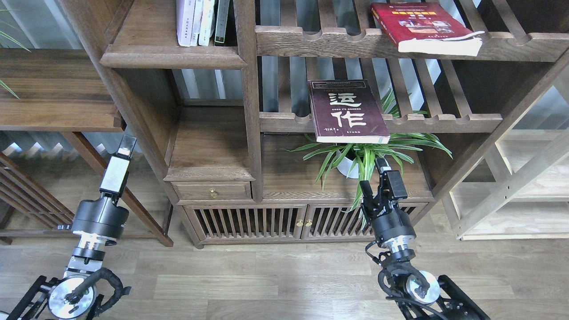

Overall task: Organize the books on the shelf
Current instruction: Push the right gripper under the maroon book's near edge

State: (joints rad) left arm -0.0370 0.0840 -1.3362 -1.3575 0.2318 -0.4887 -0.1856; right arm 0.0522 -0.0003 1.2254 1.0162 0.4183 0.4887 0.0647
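Dark brown wooden bookcase [249, 133] across most of the view, over pale plank flooring [275, 275]. At upper left, the solid-board shelf [171, 55] with rounded moulded front edge, bearing a pale lavender-white paperback [183, 22] upright among other upright volumes, against the right-hand post. To the right, two slatted racks with scalloped rails: upper rack [338, 42] carrying the thick red paperback [424, 26] flat, cover up, its page edge jutting past the rail; lower rack [400, 121] carrying the dark maroon paperback [346, 111] with big white Chinese characters, flat, cover up, its near edge overhanging the rail. Under the lower rack, a spider plant [364, 155] in a white pot [346, 166] on a flat board. Below that, slatted cabinet doors [302, 220] with small brass knobs, and a small drawer [212, 191] at left. Pale unfinished wooden frame [511, 178] at far right.

Left gripper [126, 144] raised in front of the bookcase's left side, touching nothing, seen end-on as one pale block: width of opening cannot be told. Right gripper [375, 175] just in front of the plant's leaves, below the maroon paperback, fingers wide open, holding nothing.
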